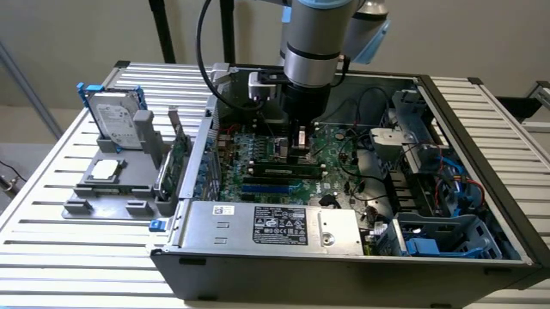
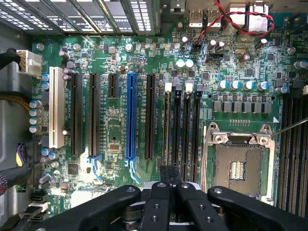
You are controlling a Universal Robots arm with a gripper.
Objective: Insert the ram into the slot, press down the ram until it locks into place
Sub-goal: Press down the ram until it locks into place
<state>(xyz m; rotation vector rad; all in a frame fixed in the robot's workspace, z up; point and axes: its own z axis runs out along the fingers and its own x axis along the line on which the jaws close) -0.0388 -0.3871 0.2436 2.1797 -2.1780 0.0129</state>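
Note:
The ram (image 1: 284, 171) is a long, thin green stick standing in a memory slot on the motherboard (image 1: 257, 138), inside the open computer case (image 1: 481, 167). In the wrist view I see the ram (image 2: 167, 130) edge-on in the first of several parallel slots, beside the CPU socket (image 2: 238, 166). My gripper (image 1: 302, 153) hangs straight down over the ram's right part in the exterior view. Its black fingertips (image 2: 163, 175) are pressed together, so the gripper (image 2: 170, 175) is shut just above one end of the ram. Whether the tips touch the ram I cannot tell.
A blue slot (image 2: 130, 118) and a white slot (image 2: 56, 108) lie beside the memory slots. The power supply (image 1: 275, 225) fills the case's front. Drive cages and cables (image 1: 429, 174) crowd the exterior view's right. Outside on the left, a grey holder (image 1: 112, 187) carries a hard drive (image 1: 118, 119) and an expansion card (image 1: 176, 161).

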